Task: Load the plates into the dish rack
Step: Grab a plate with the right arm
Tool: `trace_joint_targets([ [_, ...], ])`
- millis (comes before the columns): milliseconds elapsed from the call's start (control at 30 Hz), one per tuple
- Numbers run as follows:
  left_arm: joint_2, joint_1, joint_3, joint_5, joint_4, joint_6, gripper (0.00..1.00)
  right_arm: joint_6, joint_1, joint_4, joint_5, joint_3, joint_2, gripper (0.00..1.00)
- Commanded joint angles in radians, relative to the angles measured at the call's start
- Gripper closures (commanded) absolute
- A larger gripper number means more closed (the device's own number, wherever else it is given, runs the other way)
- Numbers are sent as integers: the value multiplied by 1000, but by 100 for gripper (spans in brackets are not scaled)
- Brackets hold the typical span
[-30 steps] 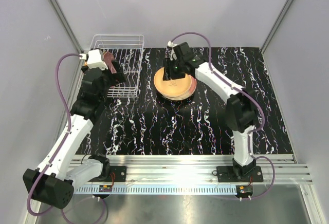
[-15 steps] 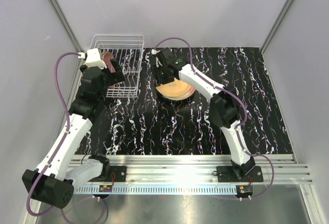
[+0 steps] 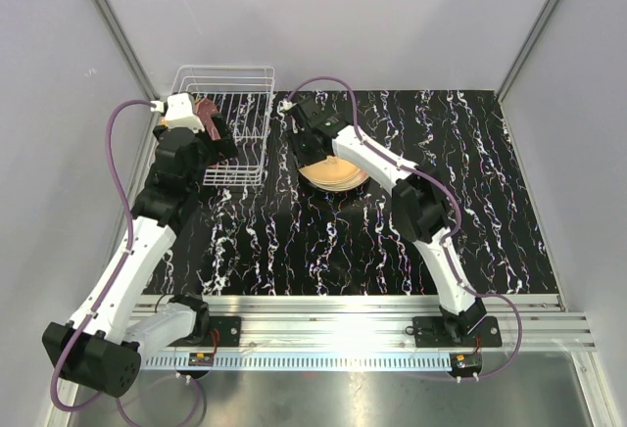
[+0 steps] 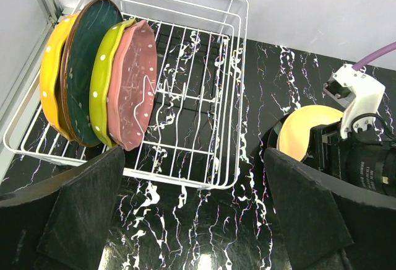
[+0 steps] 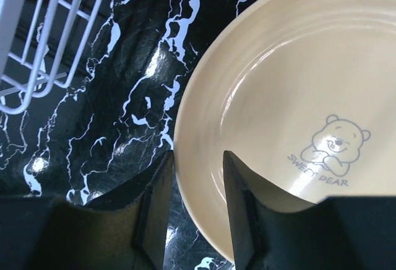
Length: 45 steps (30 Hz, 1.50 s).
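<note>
The white wire dish rack [image 3: 245,82] stands at the back left. In the left wrist view the rack [image 4: 238,84] holds a yellow [image 4: 49,78], a dark green [image 4: 83,65], a lime [image 4: 105,78] and a pink plate [image 4: 133,84] upright at its left end. A cream plate [image 3: 338,177] with a bear print [image 5: 278,84] lies on top of a stack right of the rack. My right gripper [image 5: 198,165] is closing on its left rim, one finger outside and one inside. My left gripper [image 4: 195,220] is open and empty above the table at the rack's near edge.
The rack's right half is free of plates, with bare divider prongs. The rack's corner [image 5: 37,28] lies close to the left of the right gripper. The right arm's wrist [image 4: 359,152] sits over the back of the plate stack. Grey walls enclose the black marbled table [image 3: 441,212].
My right gripper has moved left from over the middle of the plate stack to its left rim. The left arm has stayed by the rack.
</note>
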Motion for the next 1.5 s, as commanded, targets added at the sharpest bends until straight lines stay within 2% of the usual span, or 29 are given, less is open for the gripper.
trace_joint_targets([
  [0,11,2,48,2,34,-7,2,-25,12,-21,53,58,25,56],
  [133,14,4,50,13,33,-10,2,-25,13,-21,58,53,25,64],
  [167,16,4,48,12,31,-10,2,-27,16,-22,58,53,24,70],
  [400,14,5,48,12,33,-10,2,-28,23,-19,55,53,-19,91],
  [533,14,8,47,13,34,-10,2,-27,24,-18,52,55,-55,100],
  [1133,14,39,24,51,65,-30,1,72,23,44,-45,47,-214,100],
  [1467,36,90,1,215,111,-60,1,153,23,261,-68,-149,-471,100],
])
